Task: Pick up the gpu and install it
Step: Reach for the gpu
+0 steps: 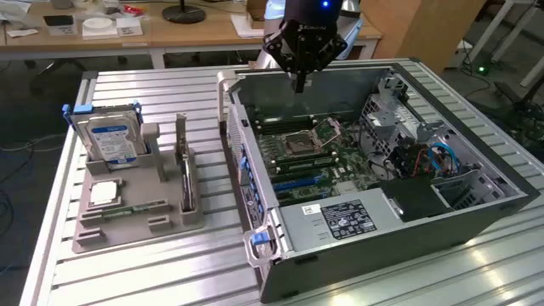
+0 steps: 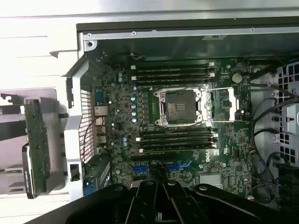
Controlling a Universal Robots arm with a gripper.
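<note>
The gpu [image 1: 183, 167] is a thin dark card standing on edge in the grey holder [image 1: 127, 226], on the exterior view's left of the open computer case [image 1: 383, 255]. In the wrist view the gpu [image 2: 37, 140] appears as a green-edged strip outside the case wall. My gripper [image 1: 299, 86] hangs shut and empty above the far end of the case, well apart from the gpu. The wrist view looks down past the closed fingers [image 2: 140, 205] onto the motherboard [image 2: 117, 116], with its open CPU socket [image 2: 180, 107] and blue expansion slots [image 2: 140, 168].
The holder also carries a silver hard drive [image 1: 111, 137] with a blue-white label, a CPU chip [image 1: 104, 191] and a narrow memory stick [image 1: 132, 208]. Cables and drive cages [image 1: 425, 159] fill the case's right side. Desks [image 1: 127, 32] stand behind the slatted metal table [image 1: 153, 268].
</note>
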